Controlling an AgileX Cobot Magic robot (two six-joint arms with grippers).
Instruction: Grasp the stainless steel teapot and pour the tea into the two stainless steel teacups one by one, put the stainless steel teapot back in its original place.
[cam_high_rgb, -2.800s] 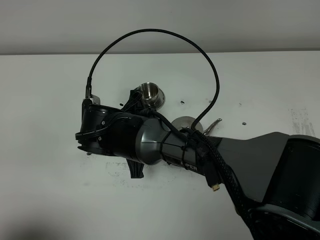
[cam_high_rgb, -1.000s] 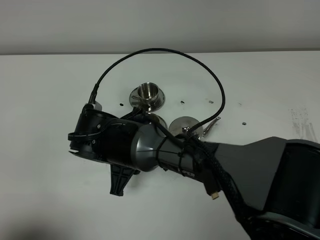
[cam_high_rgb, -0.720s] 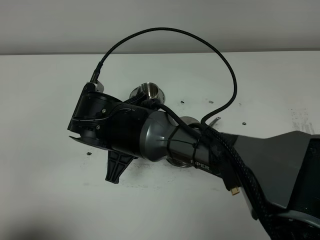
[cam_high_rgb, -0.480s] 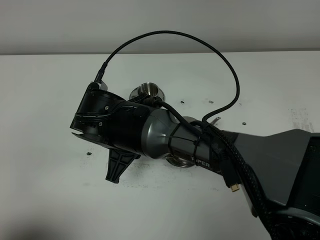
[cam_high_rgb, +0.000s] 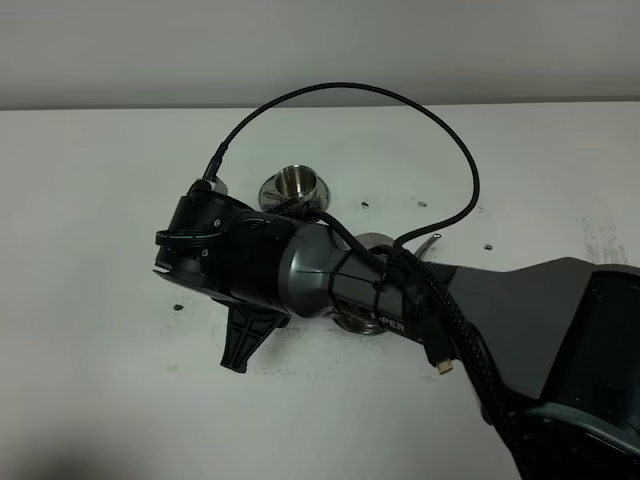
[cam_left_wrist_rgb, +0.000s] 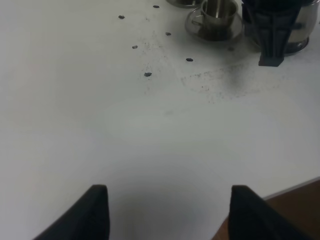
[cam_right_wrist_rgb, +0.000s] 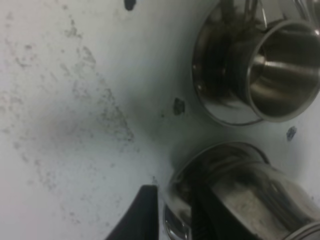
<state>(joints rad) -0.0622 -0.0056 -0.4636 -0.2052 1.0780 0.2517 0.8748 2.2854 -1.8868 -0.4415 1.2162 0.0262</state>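
Observation:
My right gripper (cam_high_rgb: 241, 350) reaches across the middle and is shut on a thin steel part of the stainless steel teapot (cam_right_wrist_rgb: 250, 200), apparently its handle. The pot's body lies beside the right gripper (cam_right_wrist_rgb: 175, 197). In the left wrist view the teapot (cam_left_wrist_rgb: 306, 25) shows behind that gripper (cam_left_wrist_rgb: 267, 55). One teacup (cam_high_rgb: 293, 185) stands on its saucer at the back. The other teacup (cam_left_wrist_rgb: 216, 12) on its saucer (cam_left_wrist_rgb: 215, 34) is hidden under the arm in the high view and shows close to the pot in the right wrist view (cam_right_wrist_rgb: 280, 75). The round tray (cam_high_rgb: 372, 243) is bare. My left gripper (cam_left_wrist_rgb: 169, 189) is open and empty.
The right arm and its looping black cable (cam_high_rgb: 440, 150) cover the middle of the white table (cam_high_rgb: 90, 200). A thin steel piece (cam_high_rgb: 430, 243) sticks out beside the tray. Small dark specks (cam_left_wrist_rgb: 147, 74) mark the table. The table edge (cam_left_wrist_rgb: 295, 187) is near the left gripper.
Since a second ago the right wrist has shifted slightly down and to the right and still covers the nearer cup. The back cup and the tray have not moved.

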